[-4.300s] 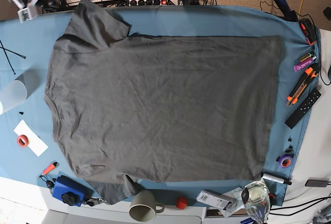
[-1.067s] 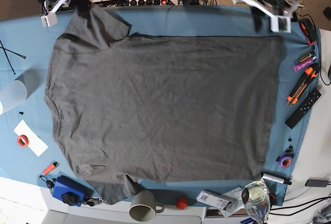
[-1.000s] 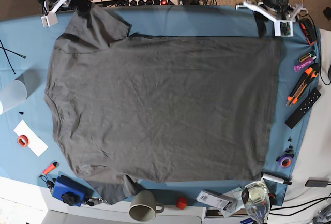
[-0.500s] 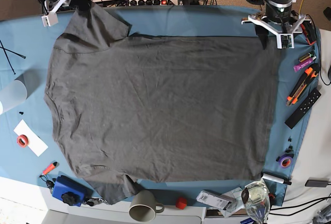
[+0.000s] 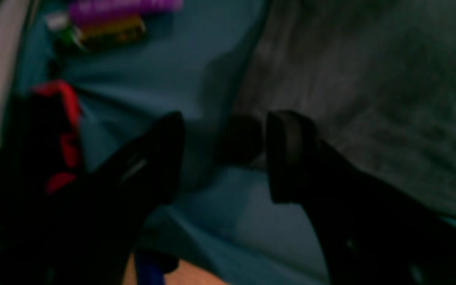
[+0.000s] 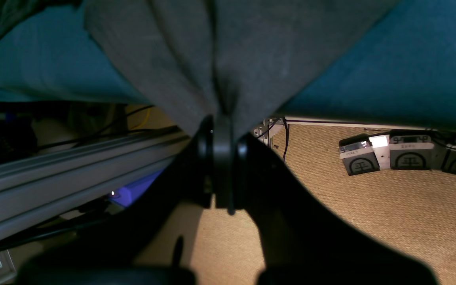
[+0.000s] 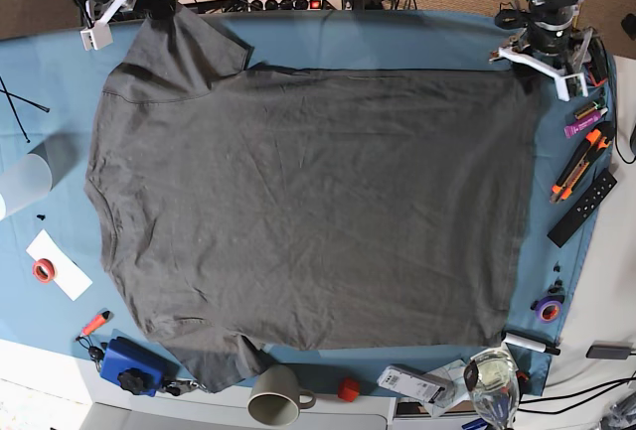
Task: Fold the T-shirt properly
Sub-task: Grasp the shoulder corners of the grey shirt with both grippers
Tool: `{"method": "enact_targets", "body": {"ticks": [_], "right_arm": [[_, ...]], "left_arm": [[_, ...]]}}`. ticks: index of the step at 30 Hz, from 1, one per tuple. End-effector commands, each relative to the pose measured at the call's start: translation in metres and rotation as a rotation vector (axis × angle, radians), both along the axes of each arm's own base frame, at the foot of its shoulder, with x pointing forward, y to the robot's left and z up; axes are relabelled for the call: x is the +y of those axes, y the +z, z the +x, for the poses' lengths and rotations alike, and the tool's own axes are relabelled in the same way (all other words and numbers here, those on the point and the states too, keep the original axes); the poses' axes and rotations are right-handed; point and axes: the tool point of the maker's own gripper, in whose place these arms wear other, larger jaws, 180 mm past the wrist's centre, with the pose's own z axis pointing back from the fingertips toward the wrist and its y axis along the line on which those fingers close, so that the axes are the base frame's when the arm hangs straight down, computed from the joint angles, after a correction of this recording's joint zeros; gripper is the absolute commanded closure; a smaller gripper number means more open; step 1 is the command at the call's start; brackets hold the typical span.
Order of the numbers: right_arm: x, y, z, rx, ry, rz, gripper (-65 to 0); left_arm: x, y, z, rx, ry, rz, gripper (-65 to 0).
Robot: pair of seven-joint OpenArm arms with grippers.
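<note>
The dark grey T-shirt (image 7: 308, 202) lies spread flat over the blue table cloth (image 7: 397, 38), collar to the left and hem to the right. My right gripper (image 7: 151, 1) is at the far left corner, shut on the edge of the far sleeve. In the right wrist view the pinched fabric (image 6: 232, 47) bunches into folds where the gripper (image 6: 222, 134) holds it. My left gripper (image 7: 542, 71) is low over the far hem corner, open. In the left wrist view its fingers (image 5: 291, 154) straddle the edge of the shirt (image 5: 370, 79), one on cloth, one over the shirt.
Along the right edge lie markers (image 7: 584, 112), an orange cutter (image 7: 578, 164), a black remote (image 7: 582, 208) and purple tape (image 7: 548, 308). A mug (image 7: 278, 395), red cube (image 7: 347, 388), glass (image 7: 492, 385) and blue box (image 7: 129, 365) line the near edge. A translucent cup (image 7: 22, 184) stands at left.
My left gripper has moved right and down onto the far hem corner and its jaws have spread wider. The right gripper has moved down and sideways and shut; the shirt has not moved.
</note>
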Motion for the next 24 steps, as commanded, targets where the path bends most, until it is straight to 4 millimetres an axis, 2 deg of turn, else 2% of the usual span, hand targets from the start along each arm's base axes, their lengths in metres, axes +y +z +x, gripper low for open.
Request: {"method": "enact_targets", "body": {"ticks": [1, 10, 13, 18, 24], "right_arm": [[-0.004, 0.006, 0.003, -0.018, 0.004, -0.008, 0.0], [-0.004, 0.006, 0.003, -0.018, 0.004, -0.01, 0.0], [-0.004, 0.006, 0.003, -0.018, 0.004, -0.01, 0.0], [-0.005, 0.008, 0.009, -0.043, -0.001, -0.015, 0.0], [-0.007, 0.016, 0.024, -0.1, 0.008, -0.056, 0.0]], "left_arm": [[-0.002, 0.004, 0.005, -0.027, -0.01, -0.014, -33.3], [-0.023, -0.033, 0.005, 0.045, -0.018, -0.205, -32.9], [-0.031, -0.039, 0.003, 0.069, -0.007, -0.274, -25.2], [-0.033, -0.038, 0.004, 0.06, -0.003, -0.298, 0.0], [-0.042, -0.04, -0.001, 0.092, -0.06, -0.313, 0.0]]}}
